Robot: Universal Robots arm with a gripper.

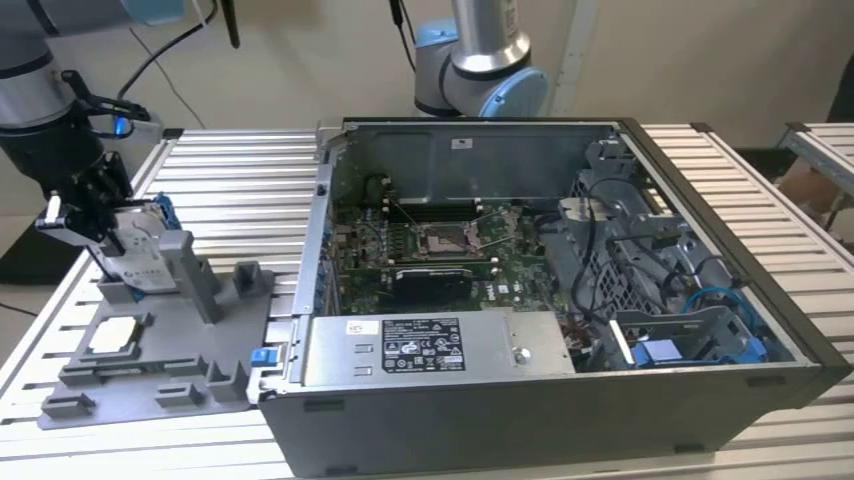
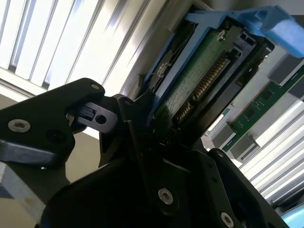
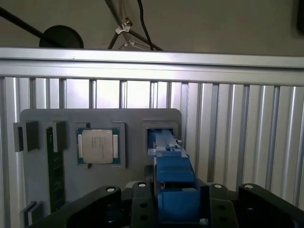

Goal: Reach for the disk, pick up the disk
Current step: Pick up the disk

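Now disk (image 1: 139, 256) upright btwn gripper (image 3: 176, 202) fingers, both tight against it.

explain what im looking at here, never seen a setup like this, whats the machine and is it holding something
It is a robot arm working beside an open computer case on a slatted metal table. The exterior view takes in the whole scene from a camera off the arm. Both wrist views come from cameras riding on the arm, looking past its pincer. The pincer is closed on the disk, a grey hard drive in a blue frame, held on end in a grey holder tray. The disk is not clear of the tray. The tray also holds a square silver chip and a green memory stick.
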